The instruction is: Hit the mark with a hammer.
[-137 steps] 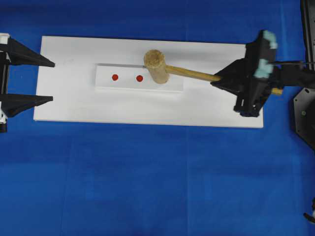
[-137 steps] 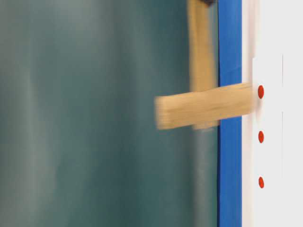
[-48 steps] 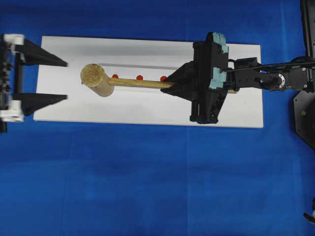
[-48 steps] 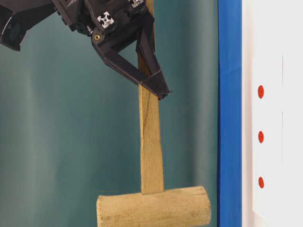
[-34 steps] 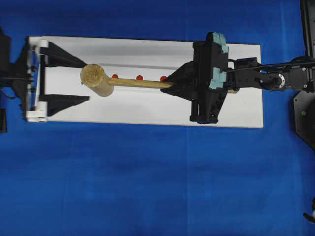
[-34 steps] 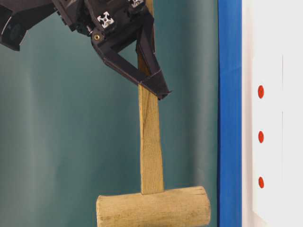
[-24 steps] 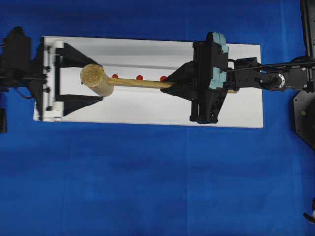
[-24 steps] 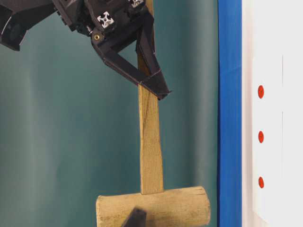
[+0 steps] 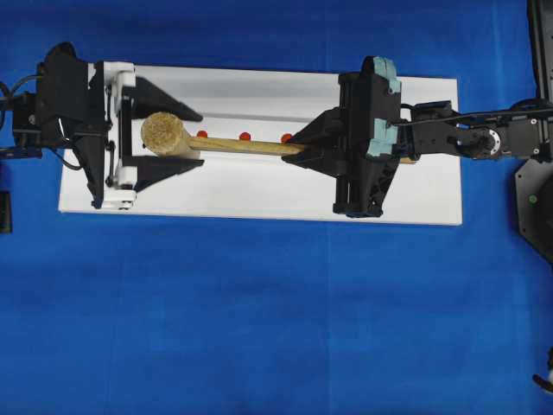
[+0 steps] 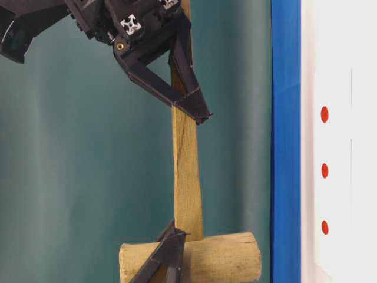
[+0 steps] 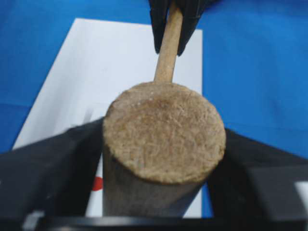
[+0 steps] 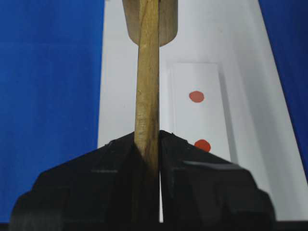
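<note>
Overhead: the right gripper [image 9: 298,147] is clamped on the handle of the hammer [image 9: 225,144], holding it level above the white board [image 9: 259,194], and it has not shifted over the last second. The left gripper [image 9: 168,138] has advanced from the board's left end, and its 2 fingers now flank the hammer head, narrower than a second ago. 3 red marks [image 9: 244,136] lie under the handle.

Table-level: a dark left finger [image 10: 168,253] now overlaps the head, where none showed a second ago. The hammer hangs clear of the board.

Left wrist: both fingers [image 11: 48,168] sit against or just beside the head; whether they press it I cannot tell.

Right wrist: the jaws pinch the flat handle, and 2 red marks lie just beside it.

This looks like a handover or steadying of the head, not a strike.
</note>
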Robot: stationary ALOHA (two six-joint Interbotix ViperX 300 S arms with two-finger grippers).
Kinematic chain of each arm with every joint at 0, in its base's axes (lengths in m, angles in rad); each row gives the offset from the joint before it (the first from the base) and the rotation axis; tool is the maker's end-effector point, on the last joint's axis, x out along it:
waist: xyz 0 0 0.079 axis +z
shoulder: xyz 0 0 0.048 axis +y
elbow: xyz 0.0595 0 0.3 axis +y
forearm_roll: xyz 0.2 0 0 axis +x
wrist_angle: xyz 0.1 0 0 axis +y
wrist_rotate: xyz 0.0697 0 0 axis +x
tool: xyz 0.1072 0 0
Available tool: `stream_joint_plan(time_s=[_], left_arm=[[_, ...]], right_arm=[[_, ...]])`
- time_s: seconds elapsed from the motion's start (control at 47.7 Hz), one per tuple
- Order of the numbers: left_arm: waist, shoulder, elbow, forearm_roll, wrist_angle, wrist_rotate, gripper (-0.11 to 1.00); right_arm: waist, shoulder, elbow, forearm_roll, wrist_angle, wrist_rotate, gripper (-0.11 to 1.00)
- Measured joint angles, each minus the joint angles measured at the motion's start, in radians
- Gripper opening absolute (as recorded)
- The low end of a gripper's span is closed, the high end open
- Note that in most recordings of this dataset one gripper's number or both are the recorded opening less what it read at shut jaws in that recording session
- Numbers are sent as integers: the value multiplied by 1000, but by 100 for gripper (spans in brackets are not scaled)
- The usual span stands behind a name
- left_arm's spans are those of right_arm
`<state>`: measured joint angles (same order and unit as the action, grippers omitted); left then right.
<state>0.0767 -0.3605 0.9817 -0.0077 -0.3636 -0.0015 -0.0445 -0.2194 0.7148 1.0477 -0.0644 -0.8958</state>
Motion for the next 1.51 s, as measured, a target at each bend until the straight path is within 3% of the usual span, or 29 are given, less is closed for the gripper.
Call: stream_joint_plan(time_s=[0.042,0.252,0.608,0.692,0.922,0.964,1.027,1.237,1.509], left_arm=[[2,0,0,-2,0,12,44],[0,0,0,-2,2,77,45],[0,0,0,-3,6,80,45],[0,0,0,-3,9,80,45],[-2,0,0,-3,34,60,45],[-2,0,0,-3,40,51,45],[-2,0,0,-3,49,29,45],[-3,-3,-5,-5,83,-110,45],[-5,-20,-32,-9,110,-603,45]], right_arm=[[2,0,0,0,0,-2,3],[3,0,0,0,0,-2,3],[3,0,0,0,-3,0,4],[3,-3,-2,0,-8,0,19],[3,-17,-6,-2,-29,-2,87],[3,-20,-6,-2,-35,-2,93],[3,-25,-6,-6,-38,-3,90],[14,-38,-6,-67,-41,-8,91],[23,-38,-6,-123,-41,-41,91]])
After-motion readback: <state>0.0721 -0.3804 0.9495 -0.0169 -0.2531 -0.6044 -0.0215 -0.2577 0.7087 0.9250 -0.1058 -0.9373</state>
